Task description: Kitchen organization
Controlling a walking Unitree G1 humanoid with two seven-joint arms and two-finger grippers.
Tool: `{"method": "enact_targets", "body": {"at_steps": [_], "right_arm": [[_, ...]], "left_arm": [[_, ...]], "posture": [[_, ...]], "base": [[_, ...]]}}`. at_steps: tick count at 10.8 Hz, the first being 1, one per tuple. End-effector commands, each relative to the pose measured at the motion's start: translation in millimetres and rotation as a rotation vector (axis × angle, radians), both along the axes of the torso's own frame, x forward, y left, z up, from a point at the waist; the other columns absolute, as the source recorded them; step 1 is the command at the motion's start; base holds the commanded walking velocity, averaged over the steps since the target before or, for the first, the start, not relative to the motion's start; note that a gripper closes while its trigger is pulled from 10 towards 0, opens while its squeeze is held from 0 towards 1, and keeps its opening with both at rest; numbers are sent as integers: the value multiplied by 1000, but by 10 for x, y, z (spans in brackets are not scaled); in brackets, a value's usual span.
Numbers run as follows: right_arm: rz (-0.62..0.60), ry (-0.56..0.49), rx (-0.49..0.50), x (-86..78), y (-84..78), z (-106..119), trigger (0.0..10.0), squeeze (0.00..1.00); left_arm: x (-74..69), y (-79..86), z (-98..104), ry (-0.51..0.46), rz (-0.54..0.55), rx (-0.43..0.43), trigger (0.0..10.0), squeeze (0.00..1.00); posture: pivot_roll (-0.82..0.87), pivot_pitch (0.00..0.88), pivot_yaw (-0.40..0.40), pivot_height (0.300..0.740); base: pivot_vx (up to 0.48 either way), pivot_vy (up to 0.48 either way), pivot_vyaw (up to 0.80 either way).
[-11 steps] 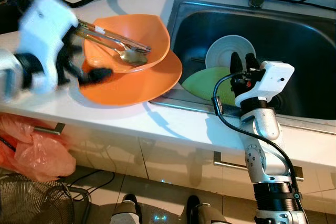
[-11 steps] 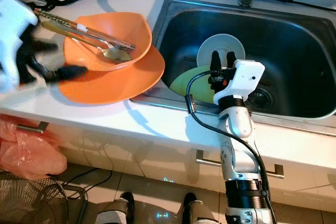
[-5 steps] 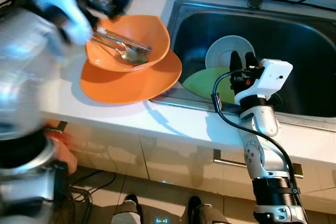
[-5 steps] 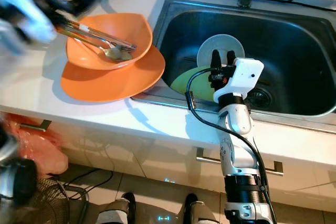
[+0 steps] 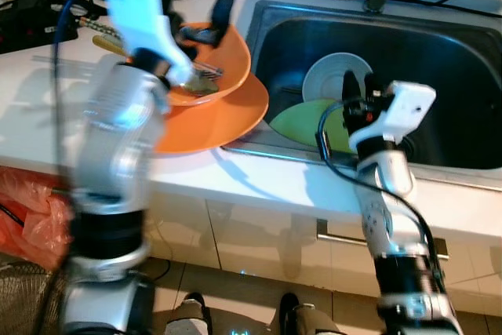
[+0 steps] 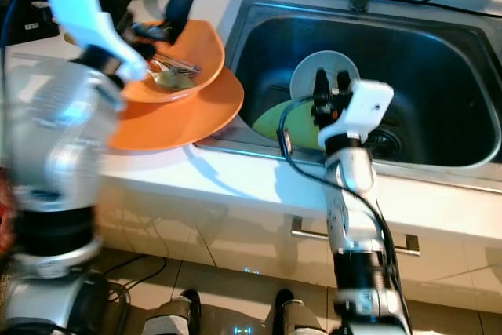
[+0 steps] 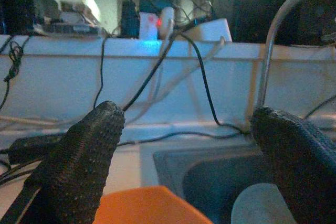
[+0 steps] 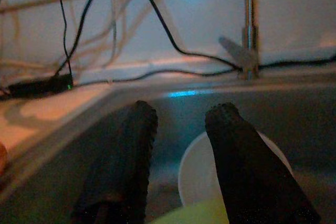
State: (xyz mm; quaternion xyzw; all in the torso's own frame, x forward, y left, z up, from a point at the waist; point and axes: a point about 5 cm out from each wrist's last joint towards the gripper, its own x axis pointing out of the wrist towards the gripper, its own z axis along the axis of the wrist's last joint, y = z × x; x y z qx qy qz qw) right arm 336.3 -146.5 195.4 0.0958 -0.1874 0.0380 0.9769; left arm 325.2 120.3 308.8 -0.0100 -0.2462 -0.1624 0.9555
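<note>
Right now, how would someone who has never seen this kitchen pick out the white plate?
Start at the steel sink set into the white counter. Inside it, just beyond the right gripper, the white plate lies beside a green plate. It is the smaller, paler, round one, farther back.

The left gripper (image 5: 210, 23) is held raised over the orange bowl (image 5: 227, 56), its fingers (image 7: 84, 156) spread wide apart. The right gripper (image 5: 358, 92) is held about level beyond the bowl's right side, fingers slightly parted.
</note>
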Motion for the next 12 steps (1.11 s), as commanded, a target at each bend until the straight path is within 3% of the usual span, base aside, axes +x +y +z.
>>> {"method": "enact_targets", "body": {"at_steps": [1, 3, 4, 8, 10, 12], "right_arm": [[12, -27, -5, 19, 5, 42, 10000, 0], [14, -64, -14, 63, 6, 154, 10000, 0], [4, -83, -4, 80, -16, 208, 10000, 0], [-22, -112, -27, 85, -116, 249, 10000, 0], [-30, -118, -30, 74, -153, 261, 10000, 0], [-42, -132, -33, 59, -186, 289, 10000, 0]], "left_arm": [[28, -6, -15, -39, 49, 18, 10000, 0], [63, -94, -128, -89, 92, 37, 10000, 0], [97, -137, -354, -75, 145, 93, 10000, 0], [108, -201, -493, -128, 182, 84, 10000, 0], [81, -256, -444, -166, 170, 75, 10000, 0], [26, -298, -248, -249, 160, 43, 10000, 0]], "posture": [[148, 155, 12, 740], [138, 155, 5, 740], [121, 157, -1, 740], [97, 147, -16, 740], [93, 136, -23, 740], [77, 132, -20, 740]], "base": [[0, 0, 0], [0, 0, 0], [0, 0, 0], [0, 0, 0], [0, 0, 0], [0, 0, 0]]}}
